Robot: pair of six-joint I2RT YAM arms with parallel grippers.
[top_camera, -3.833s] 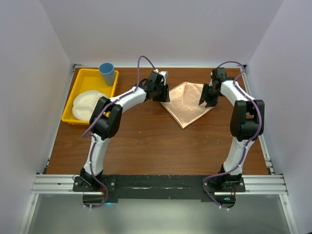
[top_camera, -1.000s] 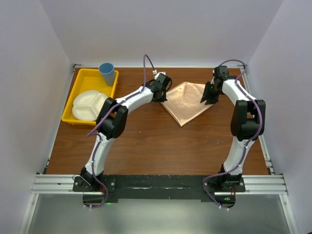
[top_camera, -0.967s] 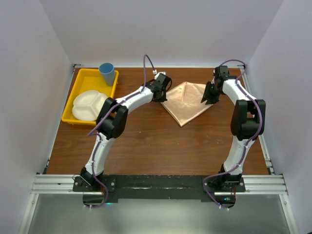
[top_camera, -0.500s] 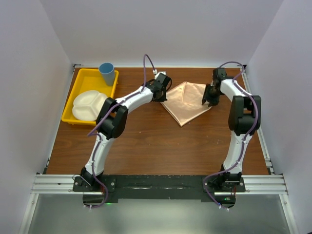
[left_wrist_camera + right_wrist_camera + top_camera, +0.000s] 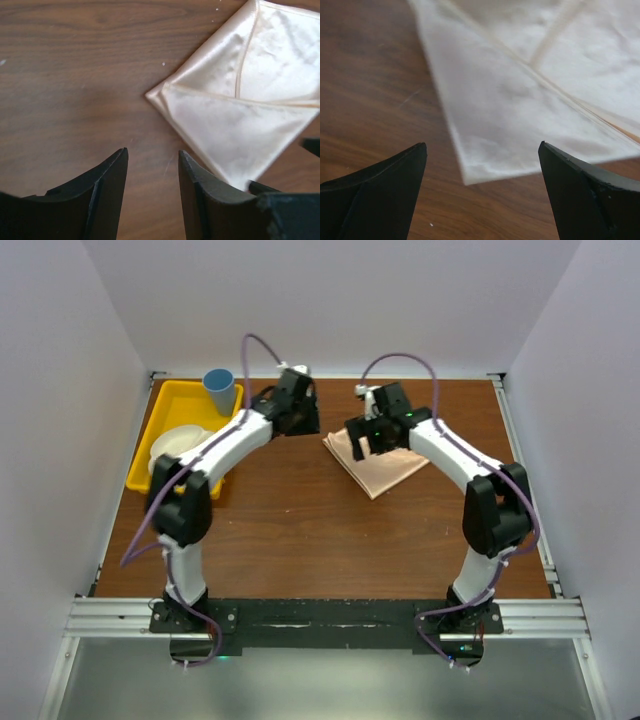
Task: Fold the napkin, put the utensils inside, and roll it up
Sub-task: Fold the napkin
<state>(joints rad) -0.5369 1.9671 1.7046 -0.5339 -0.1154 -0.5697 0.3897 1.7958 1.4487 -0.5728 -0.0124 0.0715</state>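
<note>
The napkin (image 5: 235,115) is smooth, faintly glossy cloth; the table (image 5: 75,75) beneath is matt, wood-grained.

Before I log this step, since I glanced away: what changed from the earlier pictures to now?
The right gripper swung left across the napkin and now hangs wide open over its left part. The left gripper backed off leftward from the napkin's left corner, jaws apart and empty. The napkin, yellow tray and blue cup stayed put.

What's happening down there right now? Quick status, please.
Left gripper open, empty. Right gripper open above peach-orange cloth napkin, folded flat on brown wooden table. No fork in view.
</note>
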